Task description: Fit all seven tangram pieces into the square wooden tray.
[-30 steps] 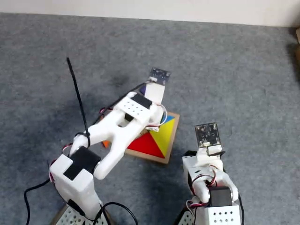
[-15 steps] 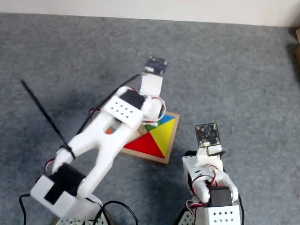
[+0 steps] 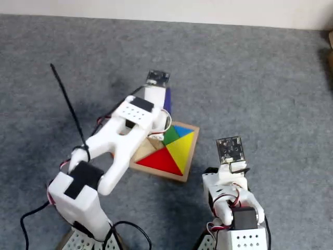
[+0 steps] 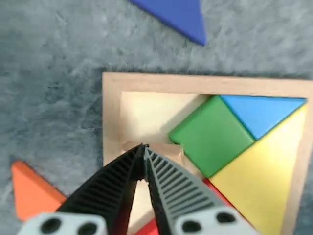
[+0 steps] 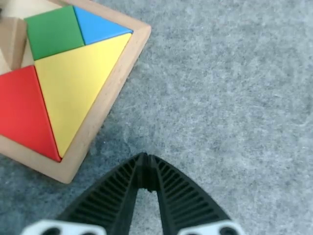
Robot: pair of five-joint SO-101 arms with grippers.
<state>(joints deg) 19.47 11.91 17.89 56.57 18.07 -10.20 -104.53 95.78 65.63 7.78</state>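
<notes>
Grey felt is laid over the table, and the right end effector (image 5: 145,160) is parked nearest, fingers pressed together, nothing held, above bare felt just beside a corner of the square wooden tray (image 3: 192,153). Seated in the tray: red triangle (image 3: 156,159), yellow triangle (image 3: 181,148), green square (image 4: 210,134), light blue triangle (image 4: 261,112). A wood-coloured piece (image 5: 12,39) lies loose in the open part, not squared up. The left end effector (image 4: 143,149) is held over it, fingers pressed together, nothing pinched; contact cannot be told. Outside the tray: orange triangle (image 4: 32,193) just beside the rim, dark blue triangle (image 4: 176,14) farther off on the felt. Risk: if the loose piece is pushed by closed tips it could be jammed against the green square or ride up on the rim, blocking the free corner. The tray could also be dragged across the felt.
</notes>
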